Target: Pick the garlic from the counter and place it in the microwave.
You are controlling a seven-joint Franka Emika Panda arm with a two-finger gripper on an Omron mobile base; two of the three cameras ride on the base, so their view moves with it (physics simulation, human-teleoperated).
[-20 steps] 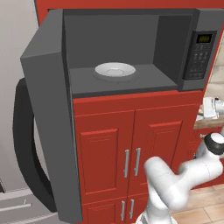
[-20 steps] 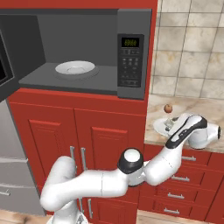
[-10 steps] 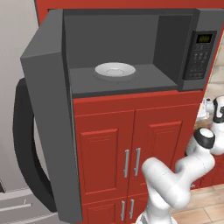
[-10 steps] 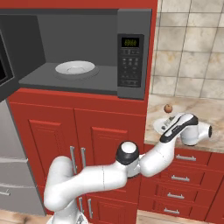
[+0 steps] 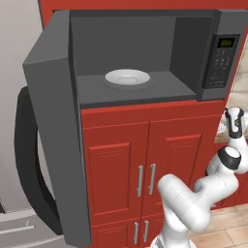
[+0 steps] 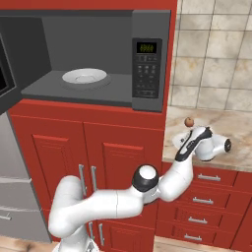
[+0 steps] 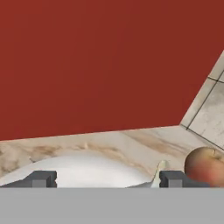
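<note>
One microwave (image 5: 145, 63): door swung wide at 9 o'clock, white plate (image 5: 127, 77) inside.
Garlic (image 7: 87, 171): on a white plate on the counter (image 7: 131, 142), low at my right fingertip.
Gripper (image 7: 107, 178): fingers (image 7: 41, 178) spread, the bulb at the right one; I cannot tell if they touch it.
Apple (image 7: 203, 166): at 3 o'clock, just beside the garlic.
Risk: the round bulb could squirt out as I close, or a finger could nudge the apple.
Change: hand has shifted slightly toward the red cabinet wall (image 7: 96, 61).

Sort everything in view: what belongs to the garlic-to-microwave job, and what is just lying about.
Job:
- garlic, on the counter plate, at the tool's right tip
- counter
- microwave, door open

Lying about:
- apple, on the counter beside the garlic
- plate, inside the microwave
</note>
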